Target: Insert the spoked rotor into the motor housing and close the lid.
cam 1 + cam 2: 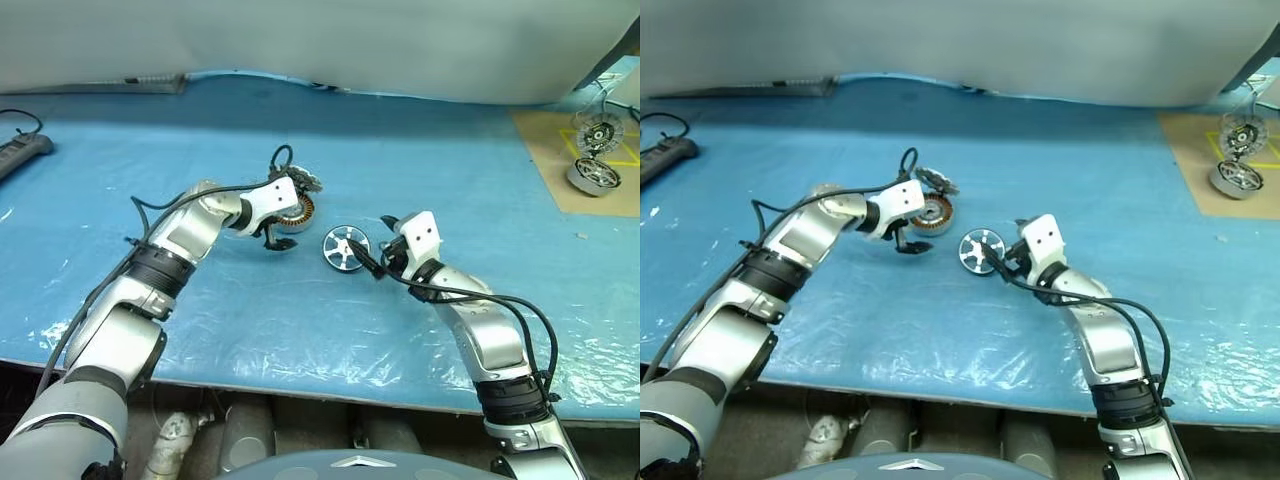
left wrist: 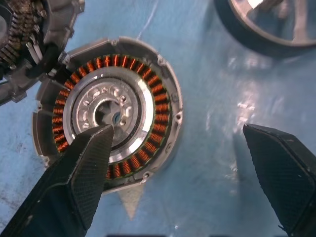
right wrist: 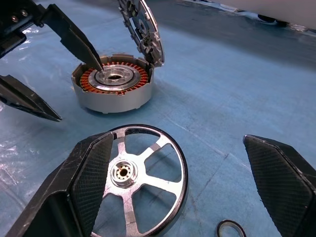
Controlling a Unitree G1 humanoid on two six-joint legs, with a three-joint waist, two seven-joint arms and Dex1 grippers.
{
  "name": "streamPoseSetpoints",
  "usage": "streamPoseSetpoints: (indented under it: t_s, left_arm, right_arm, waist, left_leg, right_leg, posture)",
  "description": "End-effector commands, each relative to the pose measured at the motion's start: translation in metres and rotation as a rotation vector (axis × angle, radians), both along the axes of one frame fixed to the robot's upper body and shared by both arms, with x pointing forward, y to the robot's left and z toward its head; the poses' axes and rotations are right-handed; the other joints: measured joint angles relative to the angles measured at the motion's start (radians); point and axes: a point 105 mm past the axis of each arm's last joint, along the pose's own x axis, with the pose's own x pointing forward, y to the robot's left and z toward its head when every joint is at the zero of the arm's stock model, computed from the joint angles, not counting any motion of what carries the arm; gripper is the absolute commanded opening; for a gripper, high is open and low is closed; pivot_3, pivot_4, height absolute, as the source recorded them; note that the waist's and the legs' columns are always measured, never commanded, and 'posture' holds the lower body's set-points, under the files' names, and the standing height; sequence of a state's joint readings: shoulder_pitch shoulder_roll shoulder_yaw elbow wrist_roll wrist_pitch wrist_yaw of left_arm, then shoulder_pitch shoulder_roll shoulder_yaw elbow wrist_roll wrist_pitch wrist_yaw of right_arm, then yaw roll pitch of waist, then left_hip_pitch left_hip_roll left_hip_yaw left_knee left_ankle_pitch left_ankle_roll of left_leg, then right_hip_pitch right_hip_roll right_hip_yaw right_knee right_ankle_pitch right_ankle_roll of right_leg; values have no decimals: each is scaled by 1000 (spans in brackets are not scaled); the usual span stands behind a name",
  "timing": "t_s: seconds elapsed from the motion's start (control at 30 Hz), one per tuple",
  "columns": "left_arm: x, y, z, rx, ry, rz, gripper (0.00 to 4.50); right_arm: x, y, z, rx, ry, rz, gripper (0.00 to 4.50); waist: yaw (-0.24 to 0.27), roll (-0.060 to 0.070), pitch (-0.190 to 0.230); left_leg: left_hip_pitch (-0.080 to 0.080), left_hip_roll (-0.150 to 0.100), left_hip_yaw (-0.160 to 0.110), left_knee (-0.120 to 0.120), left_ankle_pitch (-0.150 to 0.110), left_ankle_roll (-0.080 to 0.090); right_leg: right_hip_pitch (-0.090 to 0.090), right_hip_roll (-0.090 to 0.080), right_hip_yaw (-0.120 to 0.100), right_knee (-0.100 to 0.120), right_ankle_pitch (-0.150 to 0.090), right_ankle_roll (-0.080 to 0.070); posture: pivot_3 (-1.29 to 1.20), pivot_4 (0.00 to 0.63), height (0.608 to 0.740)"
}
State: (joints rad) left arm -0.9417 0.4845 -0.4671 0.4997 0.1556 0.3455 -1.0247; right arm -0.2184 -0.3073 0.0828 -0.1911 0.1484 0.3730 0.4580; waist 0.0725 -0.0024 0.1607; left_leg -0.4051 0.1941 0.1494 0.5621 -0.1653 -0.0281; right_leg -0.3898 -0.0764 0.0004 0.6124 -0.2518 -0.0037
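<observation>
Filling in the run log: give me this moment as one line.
left end effector: open, at motor housing | right end effector: open, by spoked rotor on mat | lid: raised

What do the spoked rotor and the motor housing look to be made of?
The shiny silver spoked rotor looks like polished bare metal: bright glints along its rim and spokes. The round grey motor housing looks like duller cast metal, matte walls, ringed inside with what seem copper wire windings, orange and ribbed, around a silver centre.
</observation>
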Motion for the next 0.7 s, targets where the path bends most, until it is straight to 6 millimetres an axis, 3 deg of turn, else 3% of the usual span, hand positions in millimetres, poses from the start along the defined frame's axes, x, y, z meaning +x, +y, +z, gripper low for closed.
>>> streamPoseSetpoints:
  t_s: [0.03, 0.27, 0.43, 0.7]
  left_arm:
    - [15, -1, 19, 66, -78, -21, 4482]
    - [27, -7, 21, 192, -60, -56, 4482]
    - [29, -13, 7, 306, -47, -76, 4482]
    - [36, -28, 32, 263, -77, -57, 4482]
  right_arm:
    - [0, -1, 11, -1, -48, 12, 4500]
    - [0, -1, 11, -13, -42, 31, 4500]
    - [2, -2, 12, -22, -38, 42, 4500]
    - [2, -4, 11, -41, -25, 59, 4500]
  waist:
    - [2, 0, 0]
    - [14, 0, 0]
    - [24, 0, 0]
    - [27, -1, 1]
  left_leg:
    - [0, 0, 0, 0, 0, 0]
    - [0, -1, 0, 0, 0, 0]
    - [0, -1, -1, 1, 0, 0]
    - [1, -2, -1, 2, 0, 0]
  right_leg:
    - [0, 0, 0, 0, 0, 0]
    - [0, -1, 0, 0, 0, 0]
    - [0, -1, 0, 2, 0, 0]
    - [1, -3, 0, 4, 0, 0]
  posture:
    - [0, 150, 740]
    - [0, 150, 740]
    - [0, 150, 740]
    - [0, 150, 740]
